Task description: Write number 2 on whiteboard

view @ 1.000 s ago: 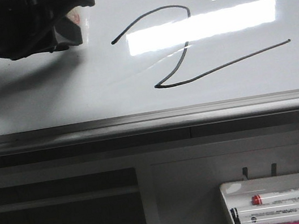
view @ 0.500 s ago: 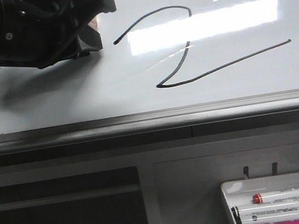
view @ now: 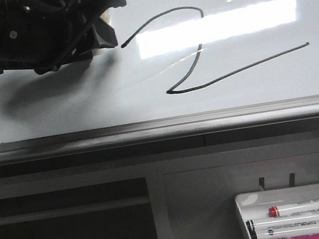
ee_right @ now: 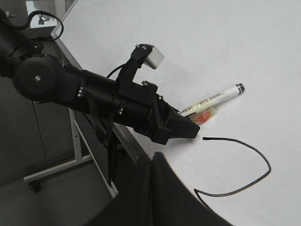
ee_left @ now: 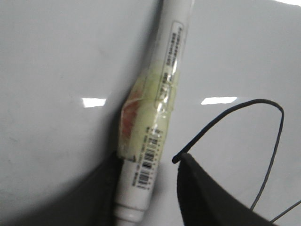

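Surface: whiteboard, glossy, grey edge on near side; tray w/ spare markers below it.
Mark: number 2 fully drawn, mid-board.
L gripper: open around marker; start of stroke just to its right.
Marker axis: points away from wrist over board.
R gripper: state can't tell.
Judgement: L arm nearer; writing looks done.

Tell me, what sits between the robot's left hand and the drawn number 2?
Only bare whiteboard: the front view shows a small gap between the left hand and the number 2.
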Motion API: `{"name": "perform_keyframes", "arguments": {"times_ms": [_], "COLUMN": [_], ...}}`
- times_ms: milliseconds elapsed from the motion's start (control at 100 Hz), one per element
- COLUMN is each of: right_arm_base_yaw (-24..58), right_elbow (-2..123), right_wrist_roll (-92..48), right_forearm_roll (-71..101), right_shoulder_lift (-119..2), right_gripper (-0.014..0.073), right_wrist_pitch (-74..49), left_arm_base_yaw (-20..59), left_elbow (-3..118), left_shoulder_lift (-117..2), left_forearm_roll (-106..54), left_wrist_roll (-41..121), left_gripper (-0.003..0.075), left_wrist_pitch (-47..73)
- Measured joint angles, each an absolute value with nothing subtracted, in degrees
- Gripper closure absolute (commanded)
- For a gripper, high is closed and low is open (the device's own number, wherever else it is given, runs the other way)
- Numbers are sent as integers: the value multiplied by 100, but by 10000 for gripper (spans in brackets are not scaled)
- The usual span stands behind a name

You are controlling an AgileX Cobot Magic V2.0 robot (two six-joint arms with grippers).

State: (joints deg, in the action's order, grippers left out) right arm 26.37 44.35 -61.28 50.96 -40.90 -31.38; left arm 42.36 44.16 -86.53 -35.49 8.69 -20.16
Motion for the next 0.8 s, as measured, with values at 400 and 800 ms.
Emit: {"name": "perform_keyframes", "arguments": {"times_ms": [400, 800], "right_arm_base_yaw": [2637, 2637], "right_elbow": [4435, 4435], "right_wrist_roll": [-6128, -6128], "right_forearm_roll": [5106, 5106], "right_shoulder_lift": [-4090, -4090], "right_gripper": [665, 665], "right_wrist_pitch": [-3138, -3138], "left_arm_base_yaw": [4217, 4190], "left_elbow": [4436, 4436], "left_shoulder_lift": [-8653, -8576], "left_forearm_roll": [-3540, -3515], "left_wrist_roll": [869, 869], "left_gripper": [307, 204], "left_wrist_pitch": [-2035, -2056]}}
